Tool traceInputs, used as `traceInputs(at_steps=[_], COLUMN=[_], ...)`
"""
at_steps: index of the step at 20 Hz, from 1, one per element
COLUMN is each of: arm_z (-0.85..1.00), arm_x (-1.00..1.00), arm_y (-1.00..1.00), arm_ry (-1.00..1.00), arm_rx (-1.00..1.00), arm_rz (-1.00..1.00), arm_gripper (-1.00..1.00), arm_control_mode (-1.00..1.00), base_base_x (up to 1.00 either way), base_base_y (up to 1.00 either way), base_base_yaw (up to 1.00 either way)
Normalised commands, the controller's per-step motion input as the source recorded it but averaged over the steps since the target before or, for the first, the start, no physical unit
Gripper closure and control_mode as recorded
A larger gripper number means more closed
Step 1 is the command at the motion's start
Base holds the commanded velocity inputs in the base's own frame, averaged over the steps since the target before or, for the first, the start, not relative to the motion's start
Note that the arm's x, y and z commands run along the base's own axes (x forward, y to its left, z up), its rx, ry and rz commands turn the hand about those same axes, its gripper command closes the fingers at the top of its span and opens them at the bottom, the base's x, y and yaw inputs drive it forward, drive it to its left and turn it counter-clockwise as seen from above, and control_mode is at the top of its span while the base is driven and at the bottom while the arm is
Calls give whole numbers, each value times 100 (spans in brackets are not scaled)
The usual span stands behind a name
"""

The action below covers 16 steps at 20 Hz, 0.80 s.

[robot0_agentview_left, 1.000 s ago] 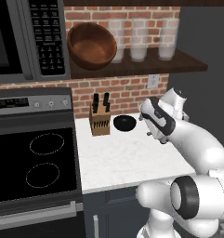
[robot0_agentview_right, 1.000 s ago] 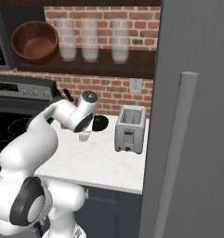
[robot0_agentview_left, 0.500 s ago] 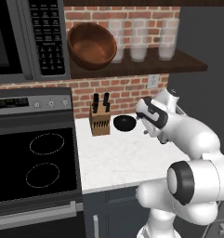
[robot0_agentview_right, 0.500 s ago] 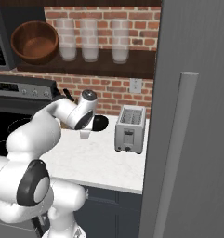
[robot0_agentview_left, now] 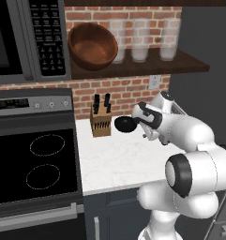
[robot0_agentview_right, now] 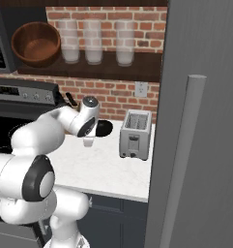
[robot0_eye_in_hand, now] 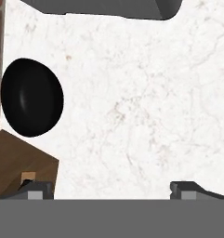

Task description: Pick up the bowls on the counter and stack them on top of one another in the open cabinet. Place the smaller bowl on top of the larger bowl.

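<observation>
Knife block [robot0_agentview_left: 101,122] stands at the stove's [robot0_agentview_left: 33,159] three o'clock. Toaster [robot0_agentview_right: 135,134] sits at the fridge's [robot0_agentview_right: 200,121] nine o'clock. Three jars [robot0_agentview_left: 140,43] line the shelf beside the microwave [robot0_agentview_left: 25,40].

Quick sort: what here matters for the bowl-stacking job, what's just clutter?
Job: larger bowl, already on the open cabinet shelf; smaller bowl, on the counter; gripper, open.

Clutter: knife block, toaster, three jars, stove, microwave.
</observation>
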Motion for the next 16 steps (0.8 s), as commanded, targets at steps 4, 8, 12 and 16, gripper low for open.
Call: traceInputs(at_steps=[4, 8, 12, 16], arm_z=[-14, -4, -4, -8], arm_x=[20, 24, 35, 31], arm_y=[0, 0, 0, -2], arm_ry=[0, 0, 5, 5], arm_rx=[0, 0, 0, 0], arm_rz=[0, 0, 0, 0], arm_gripper=[-100, -100, -100, -100], arm_control_mode=[-100, -100, -100, -100], base_base_x=[0, 0, 0, 0], base_base_y=[0, 0, 0, 0], base_base_yaw=[0, 0, 0, 0])
